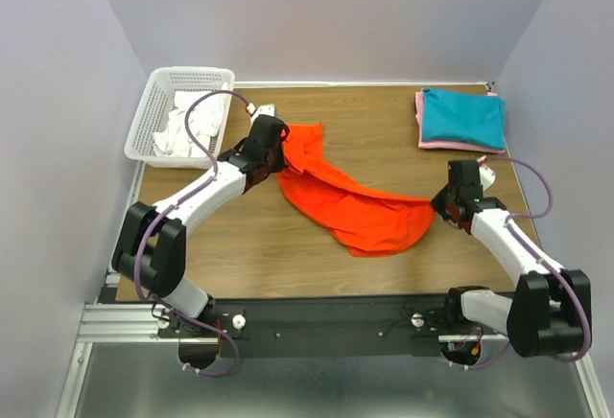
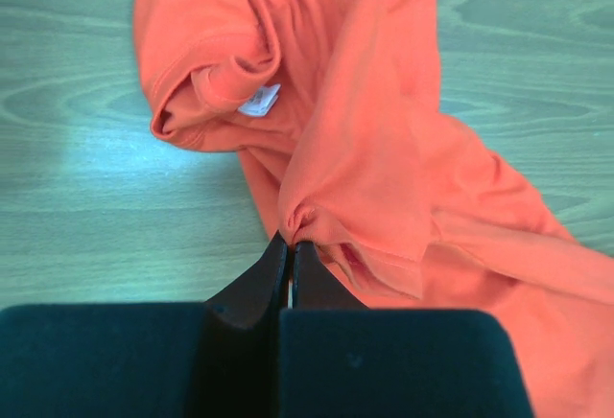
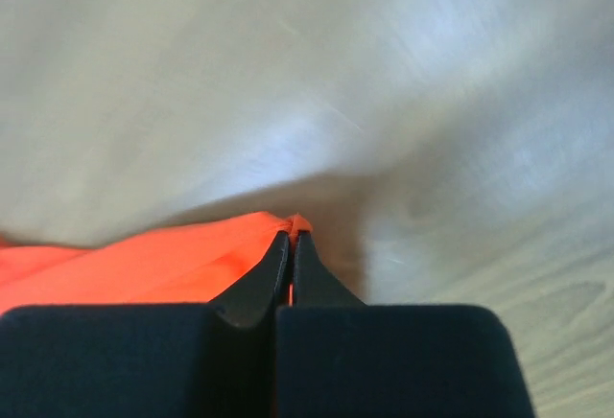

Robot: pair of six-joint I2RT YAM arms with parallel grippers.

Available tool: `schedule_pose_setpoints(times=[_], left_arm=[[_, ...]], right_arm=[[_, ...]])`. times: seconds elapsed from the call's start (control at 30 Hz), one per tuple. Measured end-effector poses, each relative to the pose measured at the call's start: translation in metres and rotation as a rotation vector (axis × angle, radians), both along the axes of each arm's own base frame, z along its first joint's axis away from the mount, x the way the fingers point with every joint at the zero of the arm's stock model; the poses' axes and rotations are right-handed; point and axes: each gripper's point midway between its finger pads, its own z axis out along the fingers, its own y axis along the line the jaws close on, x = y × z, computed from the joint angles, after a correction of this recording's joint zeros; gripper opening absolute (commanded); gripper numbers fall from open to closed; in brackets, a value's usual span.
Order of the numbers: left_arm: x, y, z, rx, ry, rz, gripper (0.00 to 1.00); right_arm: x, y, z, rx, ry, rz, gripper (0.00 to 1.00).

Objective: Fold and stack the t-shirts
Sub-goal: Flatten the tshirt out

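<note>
Across the middle of the table (image 1: 374, 126) the orange shirt (image 1: 350, 209) lies bunched, its long axis running far-left to near-right between my arms. The left gripper (image 2: 291, 245) is clamped on its left end, the right gripper (image 3: 291, 238) on its right tip. I can't tell which seam either holds, and the right wrist view is blurred.

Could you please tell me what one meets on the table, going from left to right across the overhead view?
White mesh basket → left gripper → orange-red t-shirt → stack of folded teal and pink t-shirts. The right gripper is left out, since it overlaps the stack.
</note>
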Motion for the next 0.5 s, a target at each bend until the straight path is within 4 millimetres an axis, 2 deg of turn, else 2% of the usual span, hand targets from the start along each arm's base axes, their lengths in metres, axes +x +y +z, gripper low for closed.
schedule_pose_setpoints(times=[0.03,0.13,0.17,0.3,0.4,0.43,0.47,0.5], left_arm=[[0.0,0.0,0.004,-0.003,-0.008,0.001,0.0],[0.006,0.0,0.04,-0.029,-0.083,0.005,0.0],[0.01,-0.001,0.059,-0.042,-0.124,0.006,0.0],[0.019,0.001,0.146,-0.094,-0.314,0.012,0.0],[0.012,0.009,0.209,-0.132,-0.454,0.009,0.0],[0.004,0.013,0.237,-0.151,-0.518,0.006,0.0],[-0.001,0.016,0.255,-0.161,-0.557,0.004,0.0],[-0.008,0.021,0.276,-0.173,-0.605,0.002,0.0]], right_arm=[[0.011,0.0,0.019,-0.003,-0.058,0.01,0.01],[0.038,0.001,0.073,-0.013,-0.212,0.033,0.01],[0.049,0.002,0.099,-0.018,-0.281,0.04,0.01],[0.067,0.003,0.174,-0.027,-0.472,0.06,0.01],[0.069,0.003,0.219,-0.036,-0.578,0.07,0.01],[0.068,0.002,0.232,-0.038,-0.608,0.07,0.01],[0.067,0.002,0.255,-0.041,-0.661,0.071,0.01],[0.066,0.002,0.267,-0.045,-0.689,0.072,0.01]])
